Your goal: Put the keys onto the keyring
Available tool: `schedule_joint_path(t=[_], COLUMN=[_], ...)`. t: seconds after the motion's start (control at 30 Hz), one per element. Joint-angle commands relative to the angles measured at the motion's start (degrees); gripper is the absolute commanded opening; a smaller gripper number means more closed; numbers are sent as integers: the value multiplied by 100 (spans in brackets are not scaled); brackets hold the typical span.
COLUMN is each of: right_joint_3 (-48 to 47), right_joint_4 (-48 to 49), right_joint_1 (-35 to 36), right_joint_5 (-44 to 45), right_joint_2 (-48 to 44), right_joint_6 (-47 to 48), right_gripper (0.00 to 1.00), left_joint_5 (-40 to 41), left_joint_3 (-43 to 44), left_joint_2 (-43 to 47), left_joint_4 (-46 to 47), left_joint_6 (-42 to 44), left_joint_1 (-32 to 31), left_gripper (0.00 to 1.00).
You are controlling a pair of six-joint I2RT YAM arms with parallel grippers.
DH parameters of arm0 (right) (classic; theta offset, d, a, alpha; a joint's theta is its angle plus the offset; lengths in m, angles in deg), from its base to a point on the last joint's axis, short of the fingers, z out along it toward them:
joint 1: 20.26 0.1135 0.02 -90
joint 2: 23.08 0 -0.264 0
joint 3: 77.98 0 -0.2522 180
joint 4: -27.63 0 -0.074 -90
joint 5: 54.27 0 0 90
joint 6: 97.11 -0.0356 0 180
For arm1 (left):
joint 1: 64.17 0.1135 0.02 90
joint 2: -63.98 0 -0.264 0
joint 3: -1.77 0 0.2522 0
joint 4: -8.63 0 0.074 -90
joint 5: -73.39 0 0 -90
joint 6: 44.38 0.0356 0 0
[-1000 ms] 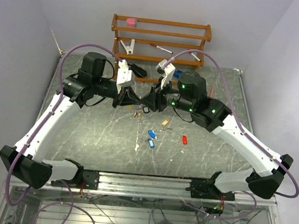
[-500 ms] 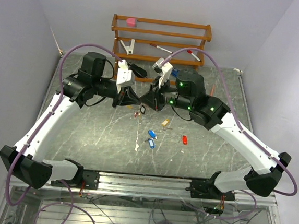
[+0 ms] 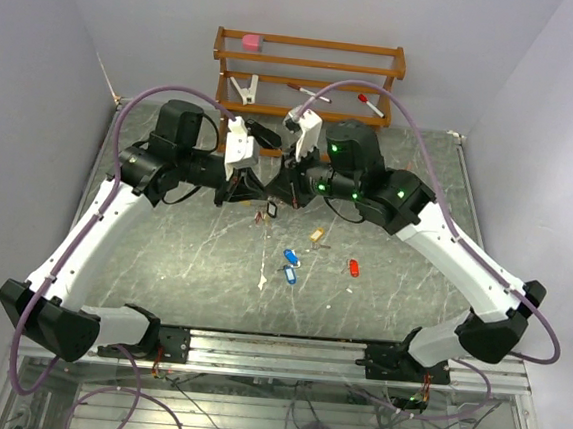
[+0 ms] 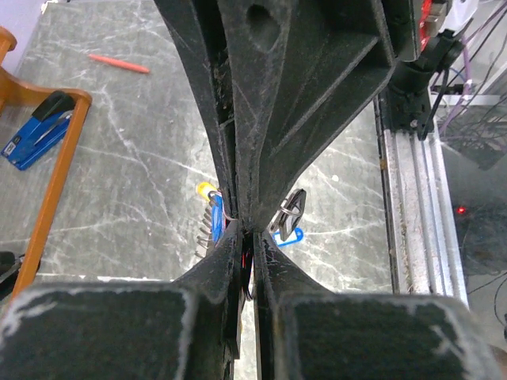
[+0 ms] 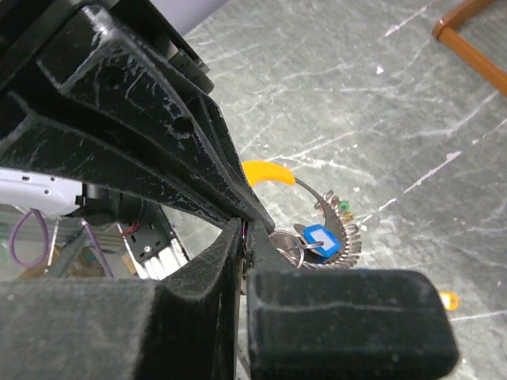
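Closure of the right jaws was just completed, tip to tip against the left jaws, clenched on the keyring (image 5: pixel 313 192) above the bench's (image 3: pixel 162 264) far middle; keys (image 3: pixel 290 258) were left loose near its centre, so threading was judged unfinished

Loose keys (image 3: pixel 289 257) on the table (image 3: pixel 163 254) centre; rack (image 3: pixel 309 71) behind, at far edge.

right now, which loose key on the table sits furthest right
The red-tagged key, alone, right of the tan-tagged key and both blue-tagged keys.
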Motion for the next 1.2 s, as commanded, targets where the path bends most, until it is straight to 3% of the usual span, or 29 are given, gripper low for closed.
schedule_joint_path(t=[0.0,0.2,0.43,0.67,0.97,1.17], right_joint_3=[-586,-1210,-1165,-1210,-1873,-1963], right_joint_4=[-1100,-2167,-2545,-3017,-3966,-4074], right_joint_1=[-10,-18,-22,-57,-175,-280], right_joint_5=[425,600,695,704,908,1142], right_joint_2=[358,797,814,1028,1750,1923], right_joint_6=[-243,-498,-750,-1140,-2077,-2544], right_gripper=[0,0,0,0,0,0], left_joint_5=[329,510,539,533,668,603], left_joint_3=[-4,12,40,48,221,552], left_joint_2=[70,-43,-154,-220,-391,-484], left_joint_4=[-298,-744,-1043,-1113,-573,-1086], left_joint_6=[450,950,1249,1374,814,901], left_joint_1=[-23,-23,-23,-23,-68,-260], left_gripper=[10,23,31,34,42,43])
